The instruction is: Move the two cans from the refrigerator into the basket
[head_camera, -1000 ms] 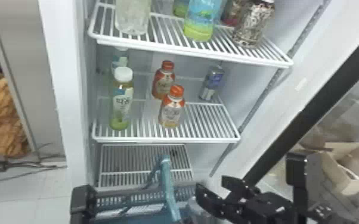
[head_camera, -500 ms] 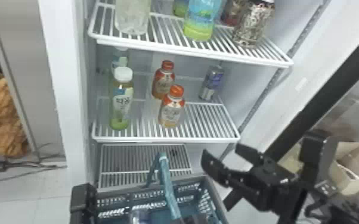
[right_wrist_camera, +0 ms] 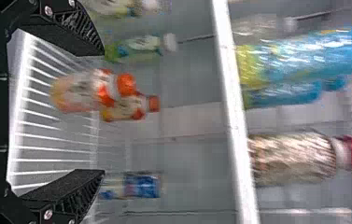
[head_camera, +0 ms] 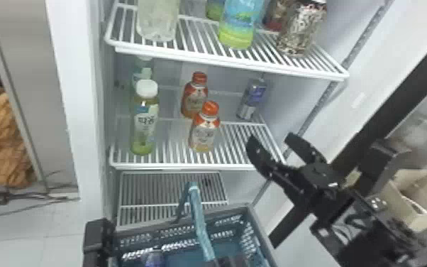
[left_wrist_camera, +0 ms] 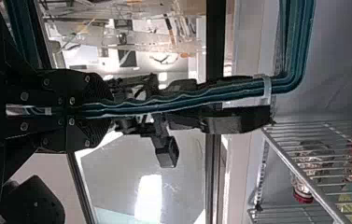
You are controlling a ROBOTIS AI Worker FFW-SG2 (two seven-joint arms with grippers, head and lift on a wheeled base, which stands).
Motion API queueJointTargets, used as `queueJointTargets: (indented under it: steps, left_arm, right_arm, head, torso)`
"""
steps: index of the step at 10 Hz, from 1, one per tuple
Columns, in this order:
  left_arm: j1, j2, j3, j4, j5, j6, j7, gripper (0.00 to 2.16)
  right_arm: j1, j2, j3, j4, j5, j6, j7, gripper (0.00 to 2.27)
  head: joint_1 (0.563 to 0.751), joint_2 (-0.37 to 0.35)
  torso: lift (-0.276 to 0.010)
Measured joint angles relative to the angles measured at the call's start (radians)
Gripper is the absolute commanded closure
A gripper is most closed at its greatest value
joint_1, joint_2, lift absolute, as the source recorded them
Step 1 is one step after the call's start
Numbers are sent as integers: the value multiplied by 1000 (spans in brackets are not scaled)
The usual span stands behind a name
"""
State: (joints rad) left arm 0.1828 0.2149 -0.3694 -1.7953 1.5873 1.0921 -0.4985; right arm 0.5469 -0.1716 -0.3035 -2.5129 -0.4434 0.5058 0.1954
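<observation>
A blue-and-silver can (head_camera: pixel 252 98) stands at the right rear of the middle shelf. In front of that shelf's right corner, my right gripper (head_camera: pixel 272 137) is open, nothing between its fingers. The right wrist view has the can (right_wrist_camera: pixel 141 185) beyond the lower finger of the right gripper (right_wrist_camera: pixel 102 112). Another bluish can (head_camera: pixel 153 258) lies inside the dark basket (head_camera: pixel 184 227). My left gripper (head_camera: pixel 227 262) is at the bottom edge, by the teal handle (head_camera: pixel 202 227). In the left wrist view, the left gripper (left_wrist_camera: pixel 89 110) is shut on this handle (left_wrist_camera: pixel 187 100).
Two orange-capped bottles (head_camera: pixel 205 129) and a green tea bottle (head_camera: pixel 144 120) stand left of the can. The upper shelf (head_camera: pixel 223 62) holds several bottles above it. The fridge's right wall and dark door edge (head_camera: pixel 397 92) border the right arm.
The right gripper has risen from beside the basket to the middle shelf's front corner. More of the basket's interior shows, with a can inside it. The shelf can has stayed put.
</observation>
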Motion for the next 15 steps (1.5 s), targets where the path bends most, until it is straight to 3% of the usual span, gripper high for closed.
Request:
queueJointTargets:
  steps: [2, 8, 15]
  left_arm:
    - [0, 0, -2, 0, 0, 0, 0, 1208]
    - [-1, 0, 2, 0, -2, 0, 1, 1208]
    - [-1, 1, 6, 0, -2, 0, 0, 1208]
  right_arm:
    - [-53, 1, 47, 152, 5, -210, -16, 127]
    - [-229, 1, 125, 528, 71, -524, -51, 131]
    - [-413, -6, 176, 760, 100, -602, -83, 159]
  head:
    - [695, -350]
    - [695, -350]
    - [695, -350]
  torso:
    - [-266]
    - [-266]
    - [-266]
